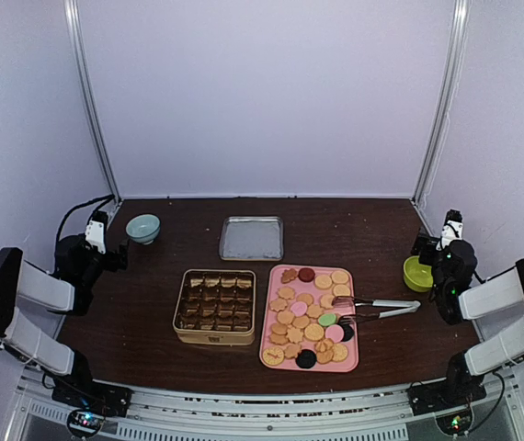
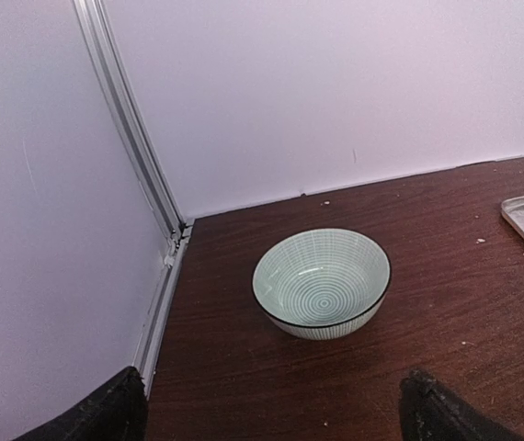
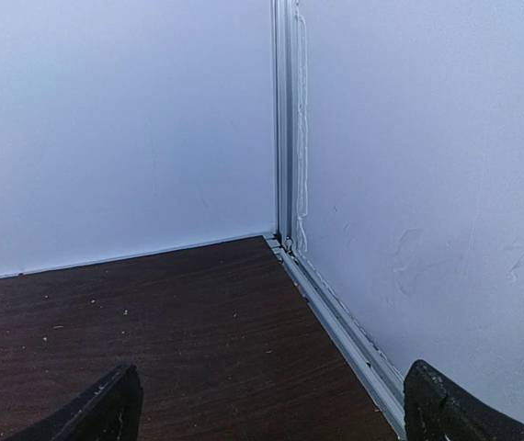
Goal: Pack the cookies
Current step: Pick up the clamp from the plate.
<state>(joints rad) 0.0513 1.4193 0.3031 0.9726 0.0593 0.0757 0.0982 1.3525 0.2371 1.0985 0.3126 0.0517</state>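
Cookies (image 1: 308,317), tan, pink and dark biscuits, cover a pink rectangular tray (image 1: 263,363) at the near edge of the dark table (image 1: 133,312), just beside a gold divided tin (image 1: 213,336), likely for short transfers. Left gripper (image 2: 271,409) and right gripper (image 3: 280,404) gape wide, empty, at its sides.

White walls (image 1: 271,92) with metal corner rails (image 1: 92,101) enclose a dark wooden table (image 1: 354,230).

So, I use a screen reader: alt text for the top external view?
A pink tray of assorted cookies, metal tongs lying over its edge, sits beside a compartmented tin on a dark table. The left arm and right arm flank them.
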